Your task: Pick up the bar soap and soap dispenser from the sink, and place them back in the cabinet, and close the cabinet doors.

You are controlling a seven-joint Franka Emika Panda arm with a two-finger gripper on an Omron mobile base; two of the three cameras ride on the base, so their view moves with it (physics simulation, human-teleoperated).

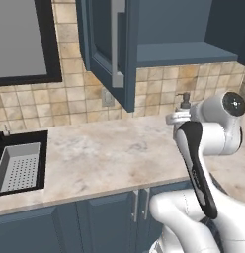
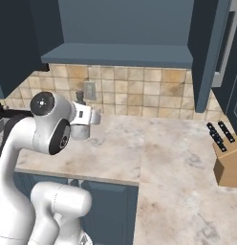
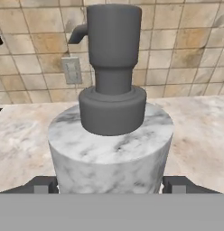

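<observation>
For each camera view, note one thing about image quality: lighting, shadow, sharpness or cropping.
Left base view: flat, even light, soft low-resolution edges. Right base view: the cabinet interior is dim, the counter evenly lit. Hand view: the soap dispenser looms close, its base cropped, with the gripper fingertips at either side.

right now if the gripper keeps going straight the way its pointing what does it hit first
The gripper holds the soap dispenser between its fingertips, so that goes along with it. Beyond it, the line runs over the counter to the tiled backsplash, probably near the wall outlet; depth is unclear.
</observation>
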